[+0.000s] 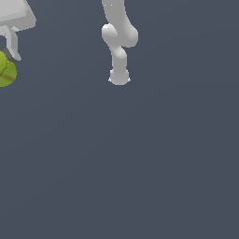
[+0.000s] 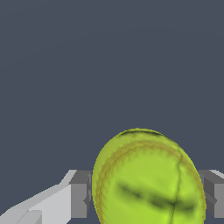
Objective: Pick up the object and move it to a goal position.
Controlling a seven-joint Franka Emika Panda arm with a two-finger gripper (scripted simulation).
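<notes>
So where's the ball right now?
The ball sits at the far left edge of the exterior view, just below the gripper; the wrist view shows it between the fingers.

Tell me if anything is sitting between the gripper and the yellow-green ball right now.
Nothing visible does. In the wrist view the yellow-green ball sits directly between the gripper fingers, with no other object in the gap. Whether the pads actually touch it cannot be told.

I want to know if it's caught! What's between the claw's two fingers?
The ball sits between the claw's fingers, filling the gap. The wrist view shows this best; the exterior view cuts it off at its left edge.
</notes>
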